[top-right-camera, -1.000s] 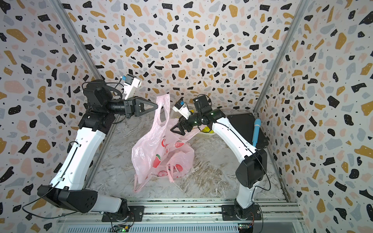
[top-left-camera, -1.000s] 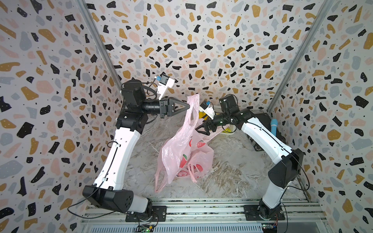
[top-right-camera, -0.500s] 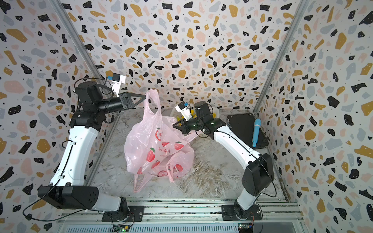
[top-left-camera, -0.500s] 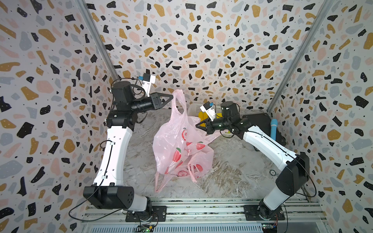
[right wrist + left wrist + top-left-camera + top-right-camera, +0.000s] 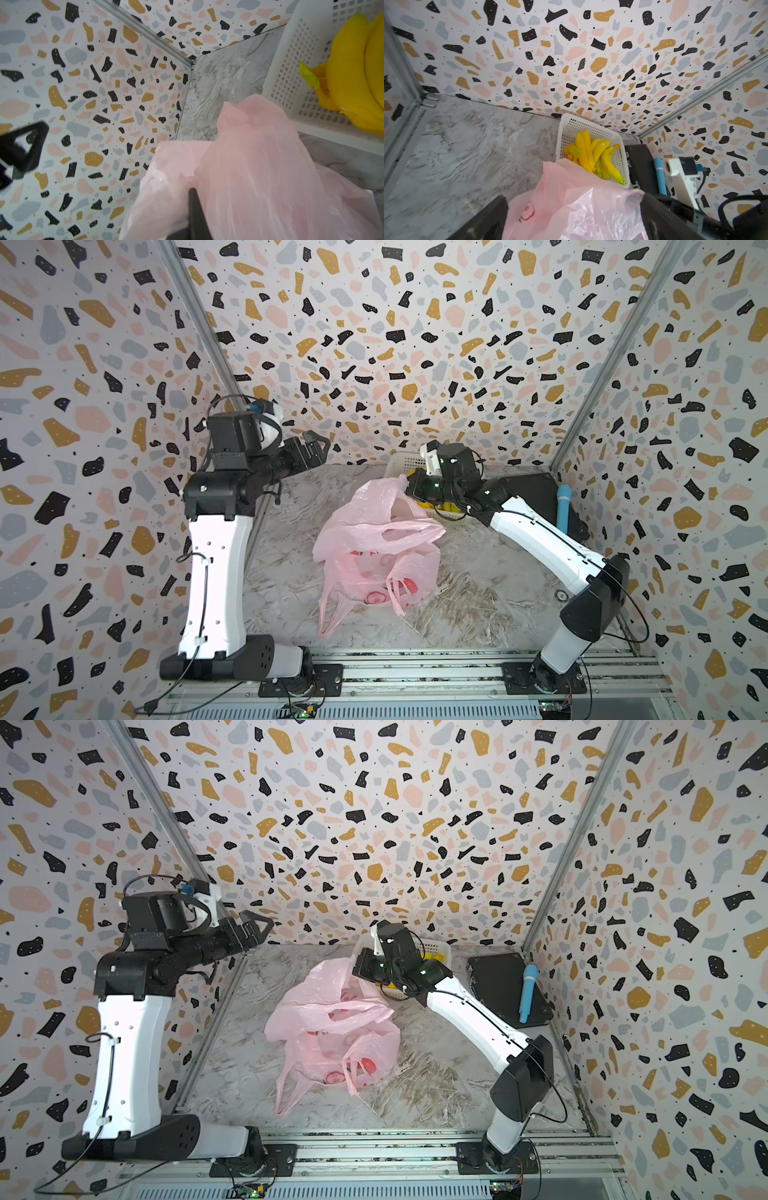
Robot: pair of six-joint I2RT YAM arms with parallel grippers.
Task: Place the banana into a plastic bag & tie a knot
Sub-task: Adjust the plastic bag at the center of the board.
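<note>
Bananas (image 5: 591,153) in white basket (image 5: 591,126), pink bag (image 5: 374,547) in pinch of right gripper (image 5: 409,486), left gripper (image 5: 320,445) jaws apart

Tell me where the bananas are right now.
In the left wrist view, the bananas lie in the white basket at the back, right of centre, just behind the pink bag and beside the black case.

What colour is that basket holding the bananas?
White, with small grid holes; the basket shows best in the left wrist view.
</note>
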